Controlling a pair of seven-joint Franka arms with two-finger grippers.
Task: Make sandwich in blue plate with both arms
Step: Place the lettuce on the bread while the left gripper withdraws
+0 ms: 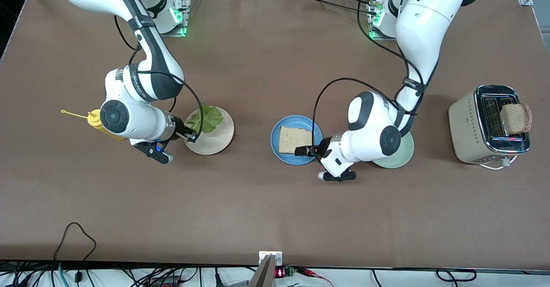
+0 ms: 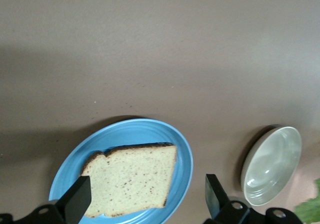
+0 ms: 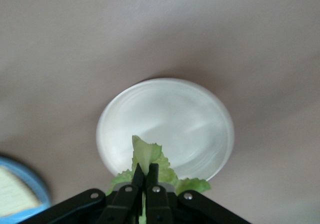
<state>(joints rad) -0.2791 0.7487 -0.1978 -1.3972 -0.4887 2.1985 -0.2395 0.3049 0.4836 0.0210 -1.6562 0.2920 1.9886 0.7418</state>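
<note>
The blue plate (image 1: 296,120) sits mid-table with one tan bread slice (image 1: 294,139) lying flat on it. My left gripper (image 1: 304,150) hovers well above the plate, open; in the left wrist view its fingers (image 2: 77,199) straddle the bread slice (image 2: 132,179) on the blue plate (image 2: 140,131) without touching it. My right gripper (image 1: 189,134) is shut on the ruffled green lettuce leaf (image 1: 207,119) over a cream-white plate (image 1: 215,143). The right wrist view shows the lettuce leaf (image 3: 145,154) pinched in the right gripper (image 3: 145,171) above the cream-white plate (image 3: 170,119).
A pale mint-green plate (image 1: 397,158) lies partly under my left arm. A silver toaster (image 1: 468,123) with a bread slice (image 1: 515,118) sticking out stands off to the side of my left arm. A yellow squeeze bottle (image 1: 95,120) stands beside my right arm.
</note>
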